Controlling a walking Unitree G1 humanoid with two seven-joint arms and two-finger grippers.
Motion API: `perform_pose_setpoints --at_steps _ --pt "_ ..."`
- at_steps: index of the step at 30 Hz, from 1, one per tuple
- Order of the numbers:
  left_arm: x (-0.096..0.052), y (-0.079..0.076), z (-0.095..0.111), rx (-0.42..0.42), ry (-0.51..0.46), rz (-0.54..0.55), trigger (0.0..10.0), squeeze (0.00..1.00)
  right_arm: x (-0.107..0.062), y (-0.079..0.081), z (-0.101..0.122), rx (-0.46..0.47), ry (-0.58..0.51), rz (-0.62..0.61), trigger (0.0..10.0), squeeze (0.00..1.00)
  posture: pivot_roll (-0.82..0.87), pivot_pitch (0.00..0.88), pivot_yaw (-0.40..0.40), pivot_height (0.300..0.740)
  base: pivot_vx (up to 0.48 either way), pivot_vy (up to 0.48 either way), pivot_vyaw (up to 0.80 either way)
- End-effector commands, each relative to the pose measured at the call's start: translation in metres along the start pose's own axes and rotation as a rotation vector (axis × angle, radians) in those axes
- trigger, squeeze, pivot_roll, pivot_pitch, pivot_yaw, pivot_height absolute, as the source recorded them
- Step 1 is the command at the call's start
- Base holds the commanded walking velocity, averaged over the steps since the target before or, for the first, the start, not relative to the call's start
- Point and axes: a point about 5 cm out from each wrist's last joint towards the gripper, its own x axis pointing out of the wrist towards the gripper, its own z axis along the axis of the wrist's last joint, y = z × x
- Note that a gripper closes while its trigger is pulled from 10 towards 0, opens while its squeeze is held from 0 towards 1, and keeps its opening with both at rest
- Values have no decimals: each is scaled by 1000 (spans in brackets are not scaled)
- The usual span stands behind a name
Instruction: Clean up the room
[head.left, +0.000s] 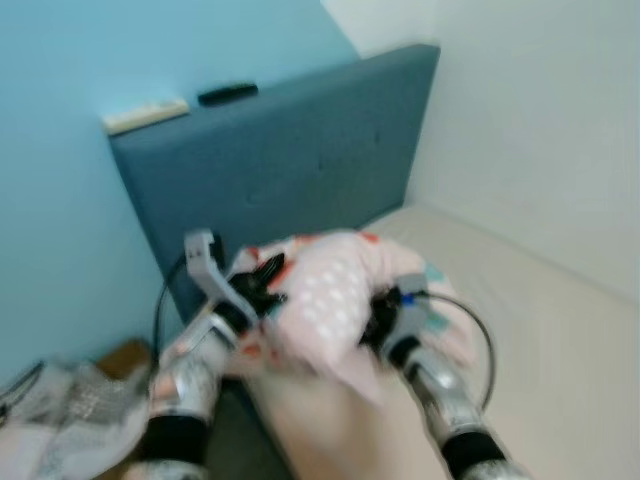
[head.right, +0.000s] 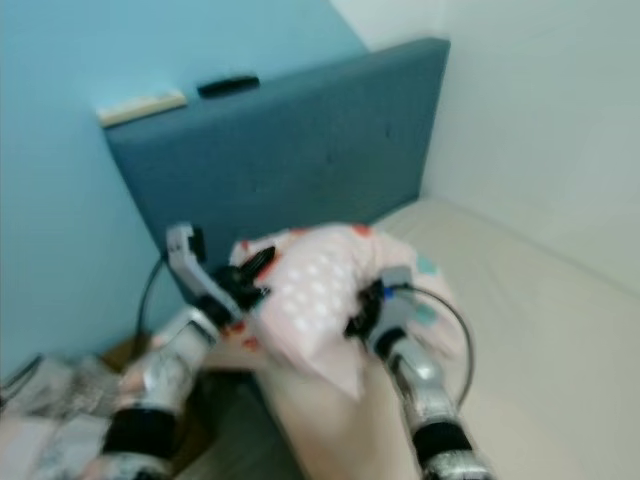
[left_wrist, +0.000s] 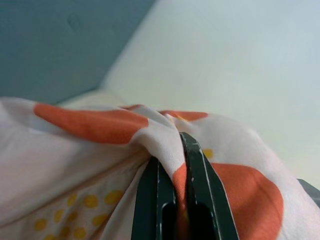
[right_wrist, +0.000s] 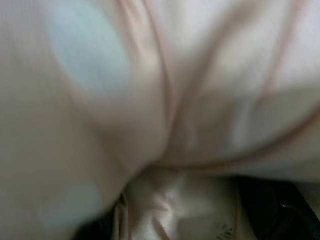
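Note:
A pale pink pillow (head.left: 335, 295) with white dots, orange patches and teal spots hangs between my two arms above the head end of the bed. My left gripper (head.left: 266, 285) pinches its left side; in the left wrist view the black fingers (left_wrist: 192, 190) are shut on a fold of the pillow (left_wrist: 100, 150) fabric. At the pillow's right side my right gripper (head.left: 383, 318) presses into the fabric. The right wrist view is blurred pink cloth (right_wrist: 165, 100), and those fingers show in part at the bottom edge, apart with cloth between them.
A blue padded headboard (head.left: 290, 150) stands behind, with a white remote (head.left: 145, 115) and a black remote (head.left: 228, 94) on top. The cream mattress (head.left: 540, 340) stretches to the right along a white wall. A crumpled plastic bag (head.left: 75, 410) lies on the floor at the left.

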Motion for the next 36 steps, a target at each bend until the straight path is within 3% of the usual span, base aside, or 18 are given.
perform_pose_setpoints --at_steps 1,19,23,32,34,36 --pt "-1 -4 7 11 -29 -38 10000 0 11 23 -1 2 12 101 10000 0 -37 25 -16 735 0 0 800" --pt "0 -7 2 30 9 -59 10000 0 11 21 -1 14 7 75 10000 0 -39 15 -11 735 0 0 800" --pt "-1 -16 -3 49 29 -127 10000 0 12 9 -2 21 36 -41 10000 0 -39 18 -8 735 84 0 0" --pt "0 -29 -6 21 31 -212 10000 0 11 5 0 33 26 -61 10000 0 -44 20 -7 735 469 0 0" --pt "1 -45 0 -28 16 -332 10000 0 11 2 1 40 20 -80 10000 0 -45 18 -6 735 480 0 0" --pt "1 -50 2 -42 13 -372 10000 0 11 1 2 42 18 -86 10000 0 -45 18 -6 735 480 0 0"
